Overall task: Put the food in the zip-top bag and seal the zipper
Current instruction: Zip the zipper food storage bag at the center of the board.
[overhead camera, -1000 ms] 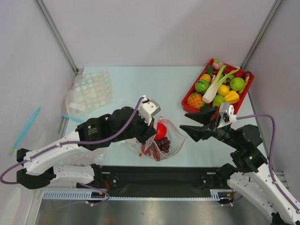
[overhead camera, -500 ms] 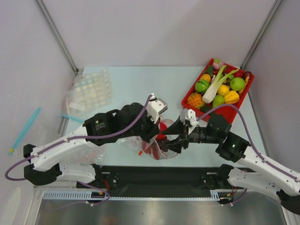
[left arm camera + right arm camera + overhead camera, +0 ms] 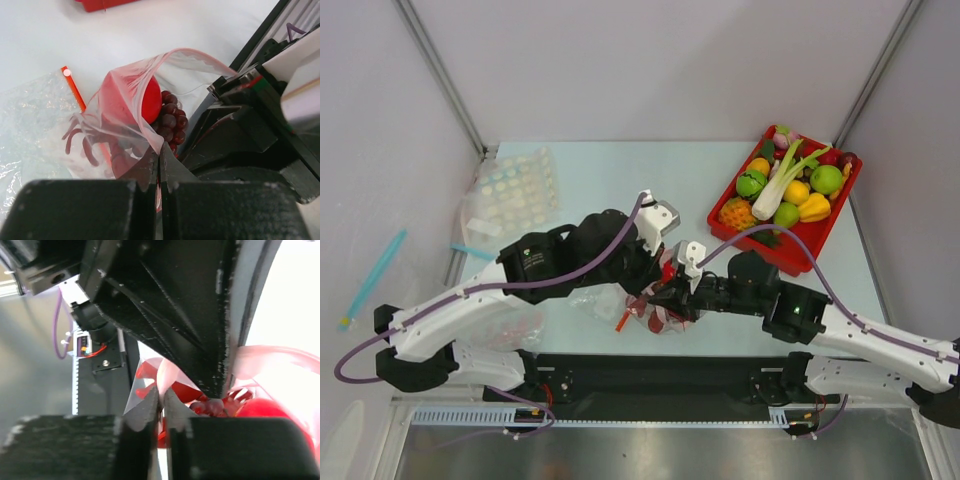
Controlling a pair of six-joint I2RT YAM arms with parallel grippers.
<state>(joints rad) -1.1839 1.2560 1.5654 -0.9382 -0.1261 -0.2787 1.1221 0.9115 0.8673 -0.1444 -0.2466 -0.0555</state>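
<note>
The zip-top bag (image 3: 642,318) hangs between my two grippers near the table's front edge. In the left wrist view its pink zipper (image 3: 150,62) arches open over the food: a red ball-like fruit (image 3: 147,102), a dark grape bunch (image 3: 171,120) and the crayfish (image 3: 82,145), seen through the film. My left gripper (image 3: 160,150) (image 3: 648,290) is shut on the near end of the bag's mouth edge. My right gripper (image 3: 161,391) (image 3: 666,297) is shut on the bag's film close beside it, with the red fruit (image 3: 272,412) just beyond.
A red tray (image 3: 847,200) of toy produce stands at the back right. A clear bag printed with pastel dots (image 3: 510,190) lies at the back left, with a blue strip (image 3: 475,252) near it. Another crinkly clear bag (image 3: 30,115) lies under the left arm.
My right arm swung left from the tray side to the bag, and its gripper went from open to shut on the bag's edge. The left gripper kept its hold.
</note>
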